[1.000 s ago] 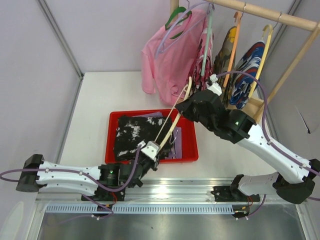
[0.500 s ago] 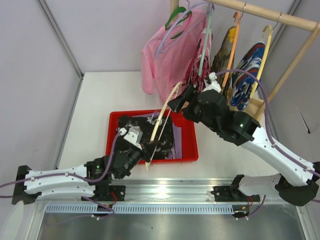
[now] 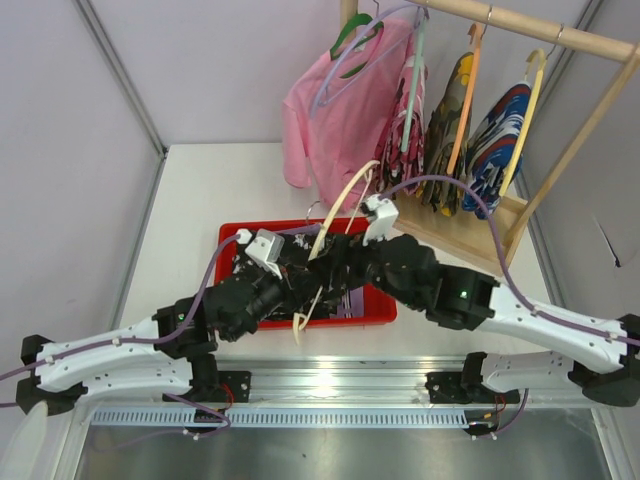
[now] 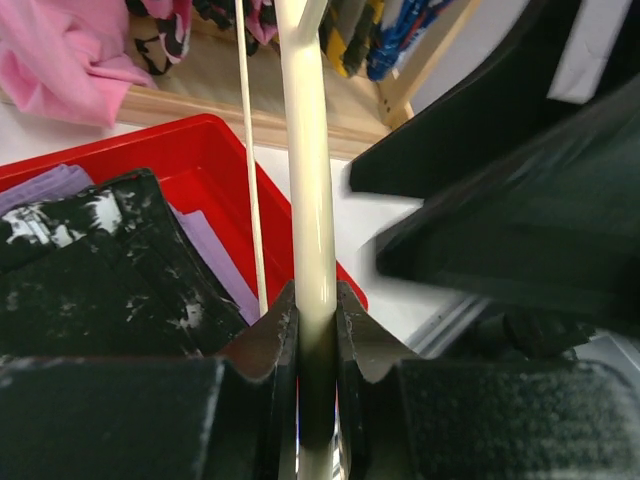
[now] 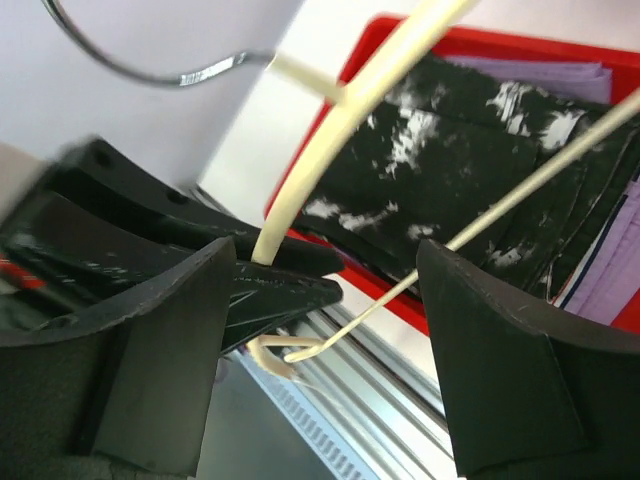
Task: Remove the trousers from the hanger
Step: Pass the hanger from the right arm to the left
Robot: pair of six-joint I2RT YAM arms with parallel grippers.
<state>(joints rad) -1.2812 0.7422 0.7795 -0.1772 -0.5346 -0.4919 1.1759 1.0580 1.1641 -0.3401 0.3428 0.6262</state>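
Both trousers off the hanger (image 4: 305, 180), lying in the red tray (image 4: 205, 135) on the table (image 3: 200, 190).
Black speckled trousers (image 4: 110, 260) lie crumpled over the lavender trousers (image 4: 215, 260). They look light, limp and non-slip, so pinch a fold or hem. Your left pincer (image 4: 317, 305) clamps the cream hanger; your right pincer (image 5: 325, 290) gapes wide, gripping nothing.

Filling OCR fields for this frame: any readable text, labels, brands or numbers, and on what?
No readable text in any view.
Red plastic tray, cream plastic hanger, black white-speckled trousers: no labels or marks visible.
Blue-red-white patterned garment on the wooden rail: print only, no letters.
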